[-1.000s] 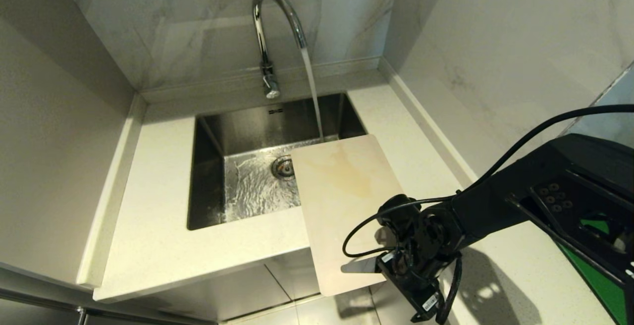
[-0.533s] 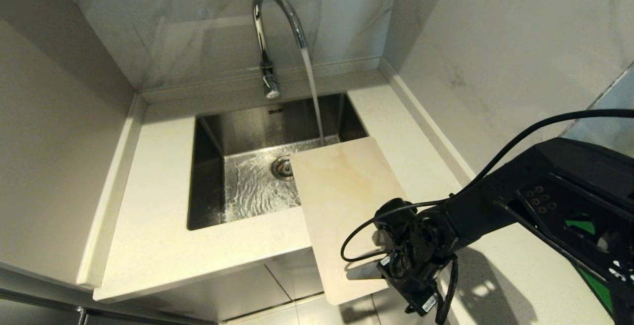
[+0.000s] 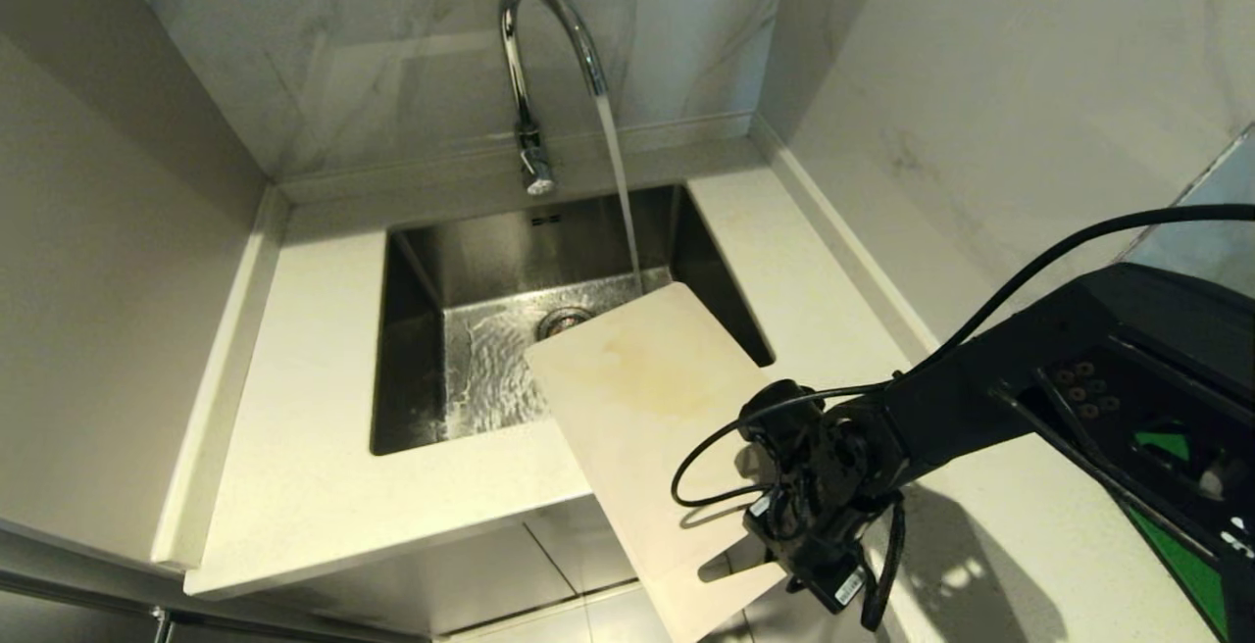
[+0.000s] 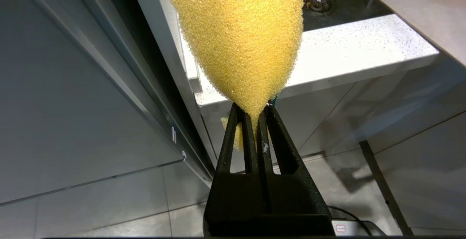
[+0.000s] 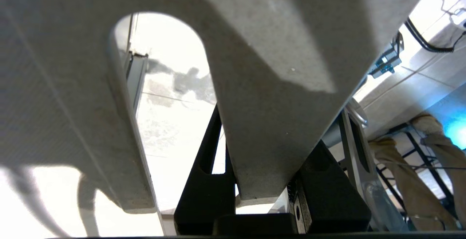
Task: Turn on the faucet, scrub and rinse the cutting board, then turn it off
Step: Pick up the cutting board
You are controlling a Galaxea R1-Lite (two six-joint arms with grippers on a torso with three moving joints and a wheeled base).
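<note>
head view: the right gripper (image 3: 784,535) clamped the stained cream plastic cutting board (image 3: 647,398), tilted over the steel sink (image 3: 412,349) towards the chrome gooseneck faucet (image 3: 534,45), which was running. left wrist view: the left gripper (image 4: 255,118) pinched a yellow sponge (image 4: 236,31), ready for scrubbing. right wrist view: black jaws gripped the board's edge beside its slot.

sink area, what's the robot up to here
The right gripper is clamped on the handle end of the large cream-white plastic cutting board, holding it tilted over the steel sink. The chrome gooseneck faucet is running, its stream landing just past the board's far edge. The left gripper holds a yellow sponge above counter level.
</note>
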